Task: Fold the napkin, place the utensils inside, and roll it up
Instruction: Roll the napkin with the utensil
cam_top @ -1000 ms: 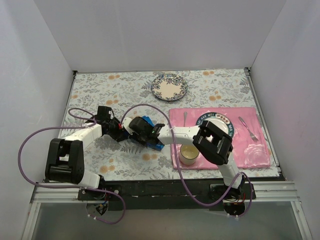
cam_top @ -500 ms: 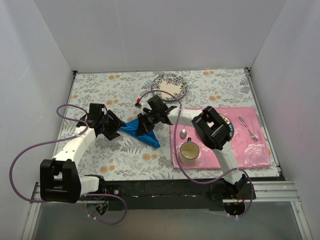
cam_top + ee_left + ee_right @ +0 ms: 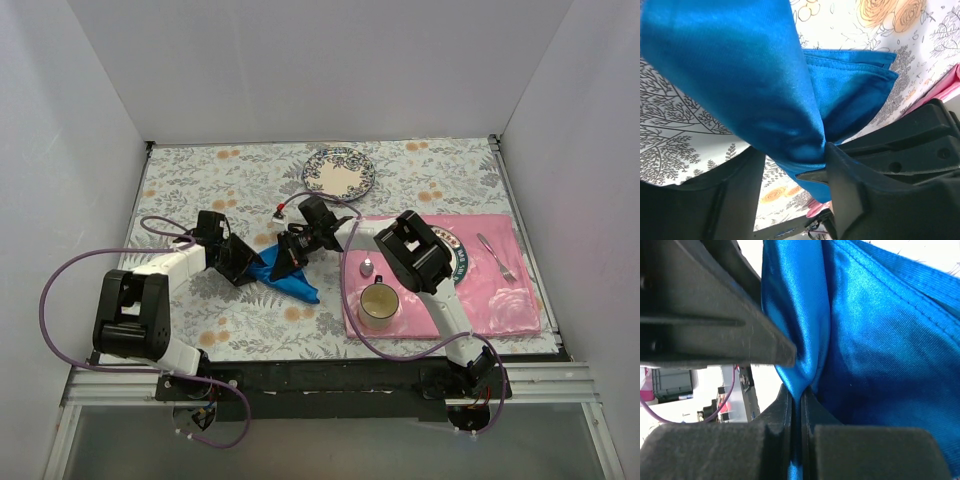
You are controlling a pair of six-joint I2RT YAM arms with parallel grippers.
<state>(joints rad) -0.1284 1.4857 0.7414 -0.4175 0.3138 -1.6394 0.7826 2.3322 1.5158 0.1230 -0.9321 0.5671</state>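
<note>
The bright blue napkin [image 3: 290, 280] lies bunched on the floral tablecloth between the two grippers. My right gripper [image 3: 287, 256] is shut on a pinched fold of the napkin [image 3: 875, 340], with the cloth squeezed between its jaws [image 3: 799, 390]. My left gripper [image 3: 242, 263] stands open just left of it. The napkin [image 3: 750, 85] lies between the left gripper's fingers and rests against its right finger [image 3: 855, 200]. Of the utensils, a fork [image 3: 497, 257] and a small spoon [image 3: 368, 264] lie on the pink placemat [image 3: 500, 300].
A patterned plate [image 3: 340, 172] sits at the back of the table. A cream cup [image 3: 378, 305] stands on the placemat's near left corner. Another plate [image 3: 457, 252] is partly hidden under the right arm. White walls enclose the table.
The right gripper has closed on the napkin. The left gripper opened, so the stretched cloth is now bunched between them.
</note>
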